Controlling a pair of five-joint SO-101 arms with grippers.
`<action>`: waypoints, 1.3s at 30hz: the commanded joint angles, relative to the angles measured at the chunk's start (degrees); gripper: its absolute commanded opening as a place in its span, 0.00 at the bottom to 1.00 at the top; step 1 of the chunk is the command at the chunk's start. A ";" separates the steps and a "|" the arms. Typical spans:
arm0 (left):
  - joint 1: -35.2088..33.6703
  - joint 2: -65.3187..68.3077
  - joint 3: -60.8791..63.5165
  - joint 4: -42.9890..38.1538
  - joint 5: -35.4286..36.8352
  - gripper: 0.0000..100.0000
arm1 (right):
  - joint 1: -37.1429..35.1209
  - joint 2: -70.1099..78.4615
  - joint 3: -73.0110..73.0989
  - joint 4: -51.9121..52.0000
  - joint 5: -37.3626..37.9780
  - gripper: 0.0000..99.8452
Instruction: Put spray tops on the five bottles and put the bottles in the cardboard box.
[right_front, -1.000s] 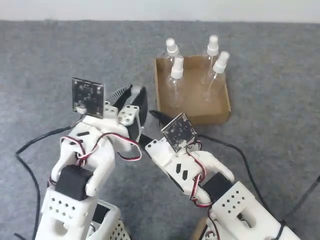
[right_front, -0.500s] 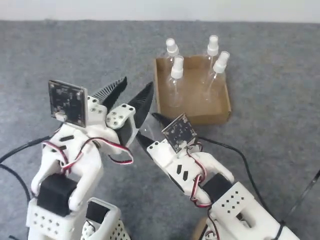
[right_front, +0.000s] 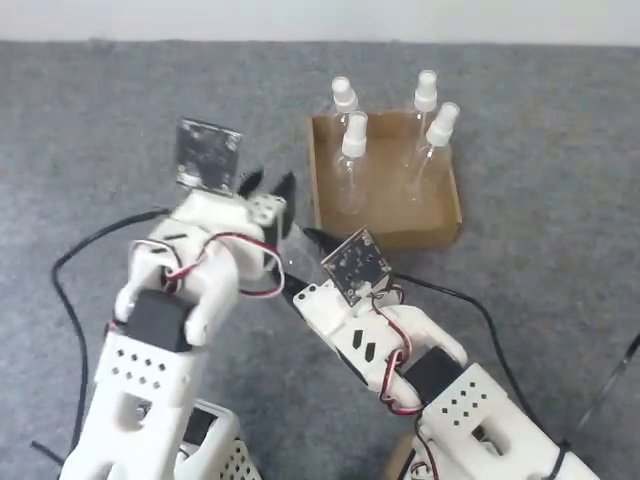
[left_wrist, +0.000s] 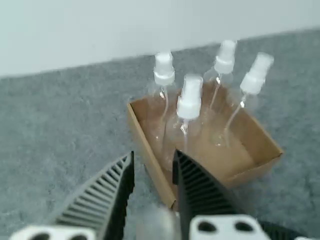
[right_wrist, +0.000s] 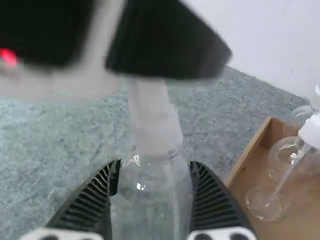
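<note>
My right claw (right_front: 295, 258) is clamped on a clear bottle (right_wrist: 150, 200). In the right wrist view its two ribbed black fingers (right_wrist: 90, 200) press against the bottle's sides just below the shoulder. The bottle stands upright in that grip, just off the near-left corner of the cardboard box (right_front: 385, 238) and outside it.

A white spray top (right_wrist: 152, 125) sits on the bottle's neck. My left claw (right_front: 268, 185) comes in from the left and sits over it. It is closed on the spray top, with a dark finger on either side of the white stem. In the left wrist view I see the same thing from above: the two fingers stand a narrow gap apart, with a pale blur low down between them. The picture is smeared there, so I read that grip with some caution.

The box lies on the grey surface (right_front: 120, 110), to the right of the left claw and on the far side of the right one. Inside it I count four bottles (right_front: 352, 150), all upright, each with a white spray top on. Two are toward the far wall and two are nearer the middle. A black cable (right_front: 70, 270) trails across the surface to the left of the left arm.
</note>
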 joint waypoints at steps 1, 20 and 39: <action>0.44 0.18 2.95 -4.13 -0.88 0.11 | 0.75 -2.33 -0.88 -1.45 -0.53 0.01; -8.09 0.18 -22.46 10.02 -0.70 0.13 | 0.75 -2.33 -0.88 -0.92 -0.53 0.01; -4.75 0.18 -9.36 10.11 -0.97 0.12 | 0.57 -2.33 -0.88 -0.92 -0.53 0.01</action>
